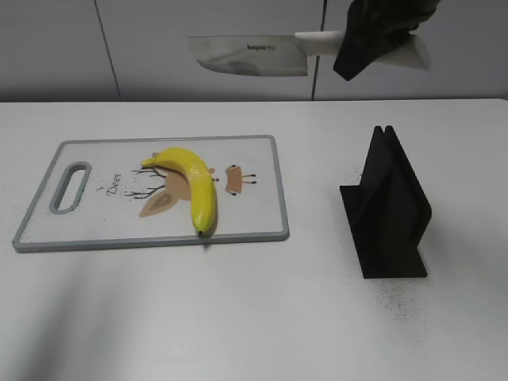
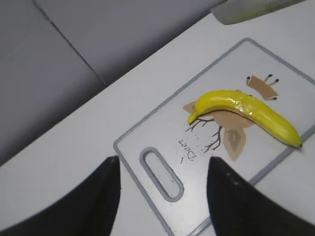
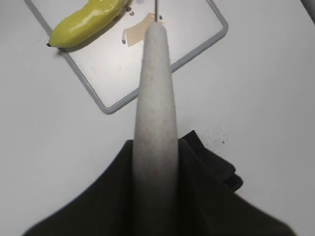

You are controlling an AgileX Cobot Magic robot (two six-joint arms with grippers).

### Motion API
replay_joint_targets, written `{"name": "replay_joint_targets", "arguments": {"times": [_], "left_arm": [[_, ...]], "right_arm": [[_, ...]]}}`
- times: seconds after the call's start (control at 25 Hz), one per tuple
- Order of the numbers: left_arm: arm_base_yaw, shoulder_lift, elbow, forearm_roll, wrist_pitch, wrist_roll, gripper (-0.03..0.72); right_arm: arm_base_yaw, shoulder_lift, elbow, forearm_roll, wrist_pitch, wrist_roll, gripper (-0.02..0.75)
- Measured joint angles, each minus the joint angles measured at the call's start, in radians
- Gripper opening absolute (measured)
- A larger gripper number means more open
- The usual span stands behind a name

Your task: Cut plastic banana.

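The banana (image 1: pixel 193 184) lies on the board (image 1: pixel 254 222) (printed "Deer"), dark tip toward the front edge, stem pointing left. The right gripper (image 1: pixel 373 44) clenches a knife (image 1: pixel 250 55); the left gripper (image 2: pixel 162 191) is spread.

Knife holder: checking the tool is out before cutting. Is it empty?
Empty: the black knife holder shows a bare slot, and the right gripper holds the knife aloft.

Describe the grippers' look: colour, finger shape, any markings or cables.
Both are matte black. The left gripper shows two broad, smooth tapering fingers. The right gripper is black and angular, blocky in the right wrist view. No markings, cables or sleeves are visible in any view.
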Motion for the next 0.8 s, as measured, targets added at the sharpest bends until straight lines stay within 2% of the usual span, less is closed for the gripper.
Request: {"name": "replay_joint_targets", "arguments": {"times": [0.28, 0.48, 0.6, 0.8], "left_arm": [[0.000, 0.235, -0.205, -0.065, 0.136, 0.320, 0.544], [-0.021, 0.363, -0.288, -0.140, 0.189, 0.539, 0.544], [-0.059, 0.428, -0.301, -0.157, 0.186, 0.620, 0.544], [-0.106, 0.525, -0.302, -0.162, 0.150, 0.677, 0.544]], "right_arm": [[0.000, 0.128, -0.143, 0.065, 0.045, -0.249, 0.191], [0.000, 0.212, -0.207, 0.154, 0.049, -0.403, 0.191], [0.000, 0.247, -0.228, 0.216, 0.050, -0.502, 0.191], [0.000, 0.286, -0.246, 0.229, 0.050, -0.565, 0.191]]}}
